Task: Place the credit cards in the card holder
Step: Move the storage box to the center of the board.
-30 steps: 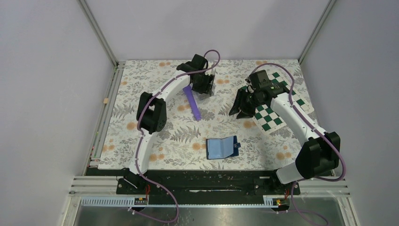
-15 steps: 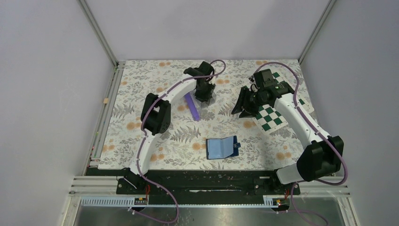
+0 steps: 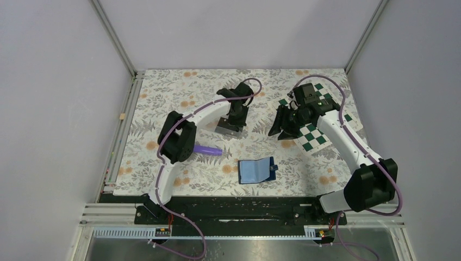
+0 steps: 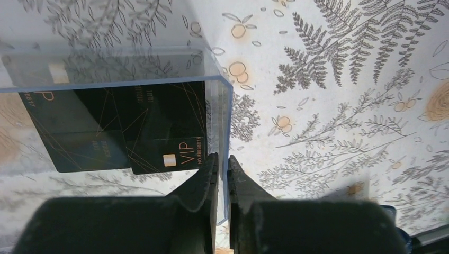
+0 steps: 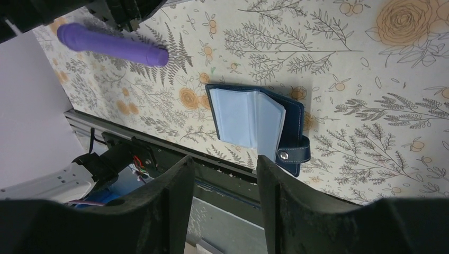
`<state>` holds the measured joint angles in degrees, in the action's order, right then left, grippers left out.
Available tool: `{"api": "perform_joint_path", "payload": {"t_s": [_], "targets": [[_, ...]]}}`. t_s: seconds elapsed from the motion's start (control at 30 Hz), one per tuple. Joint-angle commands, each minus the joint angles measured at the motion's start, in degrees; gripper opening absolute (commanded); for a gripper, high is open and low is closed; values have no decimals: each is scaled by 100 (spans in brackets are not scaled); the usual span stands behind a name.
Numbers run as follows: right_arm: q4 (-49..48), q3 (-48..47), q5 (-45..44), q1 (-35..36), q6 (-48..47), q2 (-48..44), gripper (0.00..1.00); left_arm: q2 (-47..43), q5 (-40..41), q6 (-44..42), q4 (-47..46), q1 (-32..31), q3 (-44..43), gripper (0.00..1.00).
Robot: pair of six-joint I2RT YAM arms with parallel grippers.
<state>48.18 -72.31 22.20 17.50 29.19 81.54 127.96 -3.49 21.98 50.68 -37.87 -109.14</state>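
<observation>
Card holder (image 3: 256, 170) lies open near the table's front edge, long axis across it, snap tab toward the right arm; farther back, right gripper (image 5: 225, 164) hangs half open; left gripper (image 4: 222, 159) pinches the clear box (image 4: 106, 69) wall; credit cards (image 4: 159, 127) overlap flat inside; light, stiff, slick, probably best nipped by an exposed edge.
</observation>
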Motion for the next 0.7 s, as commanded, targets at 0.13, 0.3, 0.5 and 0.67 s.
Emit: {"api": "perform_joint_path", "payload": {"t_s": [0.13,0.3,0.5,0.67], "targets": [[-52,291,86,-18,-264,192,54,-807,-104,1615,-646,-158,930,4],[-153,304,90,-5,-379,454,54,-1371,-202,1709,-1241,-149,1469,37],[-222,-11,-2,233,-452,1008,54,-2273,-606,1431,-2113,-110,2181,64],[-192,-650,-166,596,-444,1605,54,-2905,-789,1404,-2408,28,2751,73]]}}
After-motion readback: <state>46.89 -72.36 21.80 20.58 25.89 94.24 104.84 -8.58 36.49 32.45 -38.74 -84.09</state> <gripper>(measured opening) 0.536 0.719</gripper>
